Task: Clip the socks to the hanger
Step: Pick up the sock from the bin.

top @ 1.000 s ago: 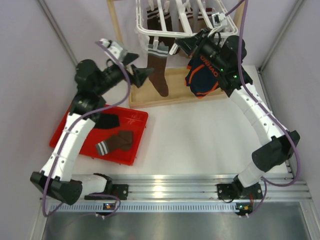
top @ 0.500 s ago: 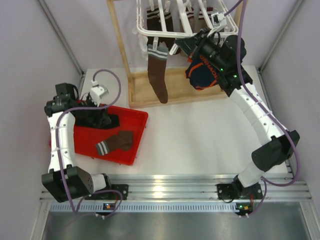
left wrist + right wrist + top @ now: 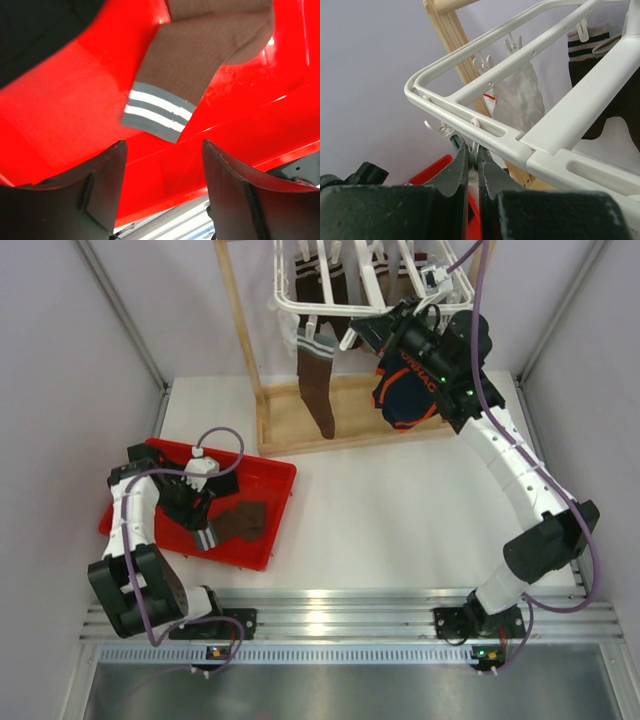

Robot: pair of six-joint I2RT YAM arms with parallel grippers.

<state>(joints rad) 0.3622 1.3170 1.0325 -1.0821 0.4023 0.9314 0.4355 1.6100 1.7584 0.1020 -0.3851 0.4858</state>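
Observation:
The white hanger (image 3: 330, 302) hangs from the wooden frame at the back. A brown sock with a striped cuff (image 3: 318, 390) hangs clipped to it. My right gripper (image 3: 362, 332) is at the hanger's front edge; in the right wrist view it (image 3: 474, 146) is shut on a small white clip (image 3: 474, 159) under the hanger's bar (image 3: 485, 127). My left gripper (image 3: 203, 523) is down in the red tray, open and empty (image 3: 164, 146), just short of a brown sock's striped cuff (image 3: 159, 111). A black sock (image 3: 35, 30) lies beside it.
The red tray (image 3: 275, 475) sits at the front left. The wooden frame's post (image 3: 238, 330) and base (image 3: 290, 440) stand behind it. Navy fabric with orange trim (image 3: 405, 390) hangs at the right arm's wrist. A pale cloth (image 3: 520, 97) hangs from the hanger.
My left arm has swung from beside the hanging sock down and left into the red tray. The right gripper has stayed at the hanger.

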